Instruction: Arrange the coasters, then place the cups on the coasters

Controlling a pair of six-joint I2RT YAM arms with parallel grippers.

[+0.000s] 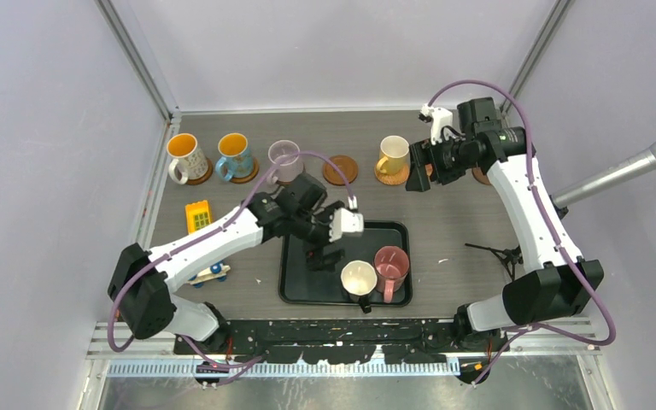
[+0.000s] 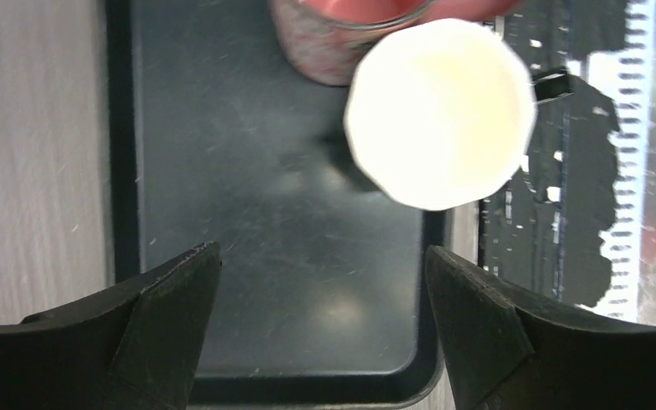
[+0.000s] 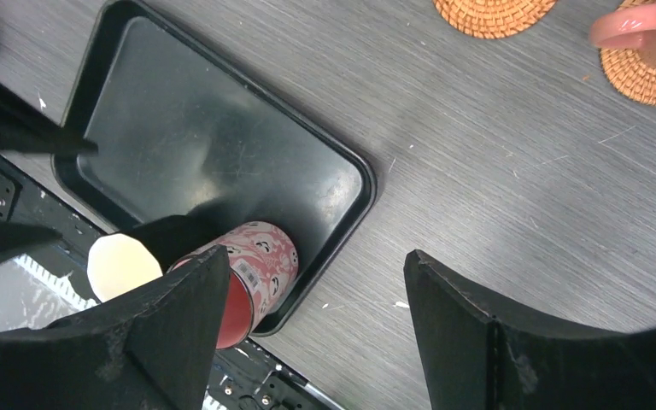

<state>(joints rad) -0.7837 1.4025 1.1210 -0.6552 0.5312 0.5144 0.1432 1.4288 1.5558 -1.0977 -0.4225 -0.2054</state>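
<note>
My left gripper (image 1: 323, 256) (image 2: 323, 249) hangs open and empty over the black tray (image 1: 299, 286) (image 2: 265, 213). A cream cup (image 1: 359, 278) (image 2: 440, 115) and a pink patterned cup (image 1: 391, 265) (image 3: 260, 265) stand in the tray's near right corner. At the back, a white cup (image 1: 185, 156) and a blue cup (image 1: 234, 155) sit on coasters, with a lilac cup (image 1: 284, 158) beside them. Then come an empty coaster (image 1: 340, 169) and a yellow cup (image 1: 392, 155) on a coaster (image 1: 390, 177). My right gripper (image 1: 416, 169) (image 3: 316, 256) is open and empty, just right of the yellow cup.
A yellow toy block (image 1: 197, 215) and a small wheeled toy (image 1: 210, 272) lie left of the tray. Another coaster (image 1: 481, 178) peeks out behind the right arm. A grey tube (image 1: 623, 175) juts in from the right wall. Pale walls close in the table.
</note>
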